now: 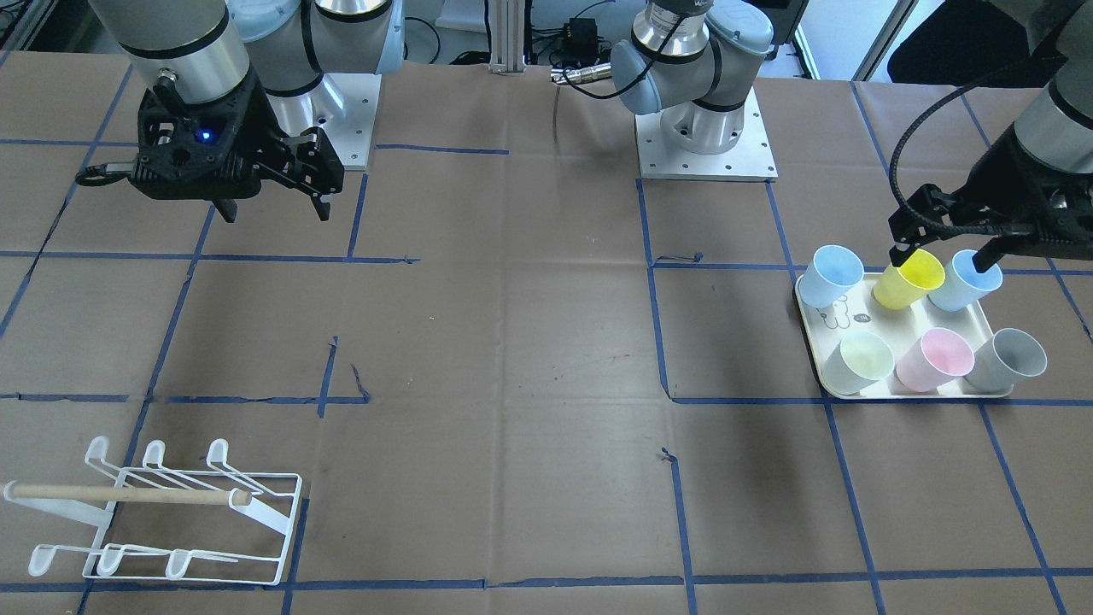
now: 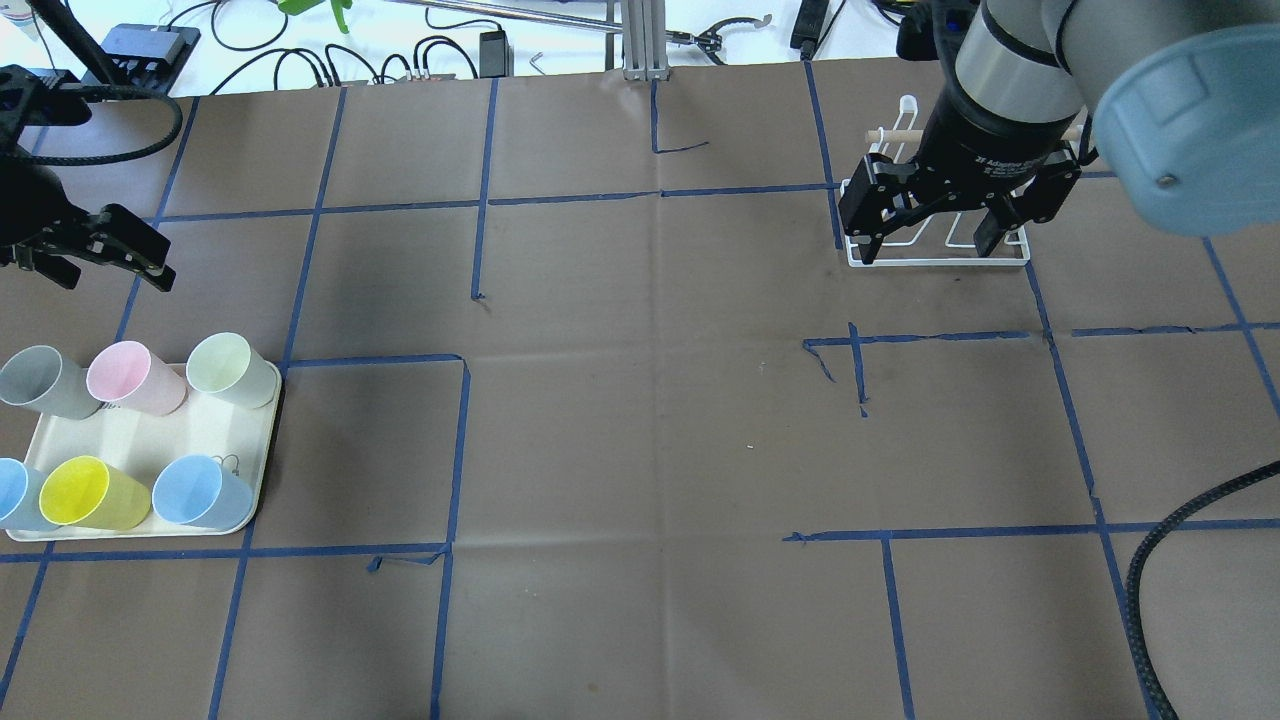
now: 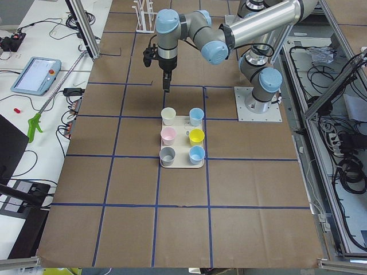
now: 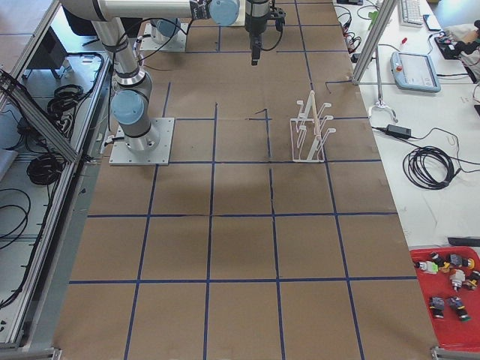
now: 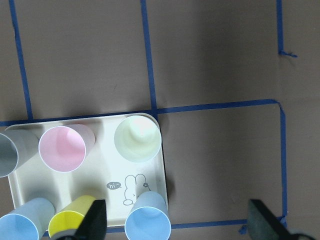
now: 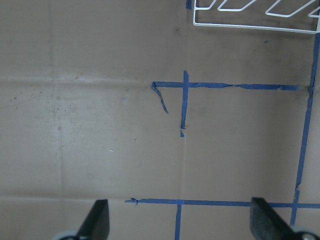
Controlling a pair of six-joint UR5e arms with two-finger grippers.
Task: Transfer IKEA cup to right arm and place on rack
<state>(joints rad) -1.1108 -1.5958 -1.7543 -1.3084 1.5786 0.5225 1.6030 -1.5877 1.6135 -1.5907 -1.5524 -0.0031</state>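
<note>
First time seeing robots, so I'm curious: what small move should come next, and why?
Probably lower the open left gripper toward the blue cup at the tray's corner: in the wrist view that cup lies between its fingers, and it holds nothing.

Cups, 6: two blue cups [image 1: 830, 273] [image 1: 965, 280], one yellow cup [image 1: 909, 280], one pink cup [image 1: 935, 359], one green cup [image 1: 862, 360], one grey cup [image 1: 1012, 357].
Tray [image 1: 832, 323]: 1.
Rack [image 1: 266, 515]: 1, with 1 dowel [image 1: 128, 493] and 6 prongs [image 1: 98, 448], 2 rows of 3.
Arms, 2: left arm [image 1: 1059, 111], right arm [image 1: 171, 43].
Grippers, 2: left gripper [image 1: 943, 256], right gripper [image 1: 273, 213].
</note>
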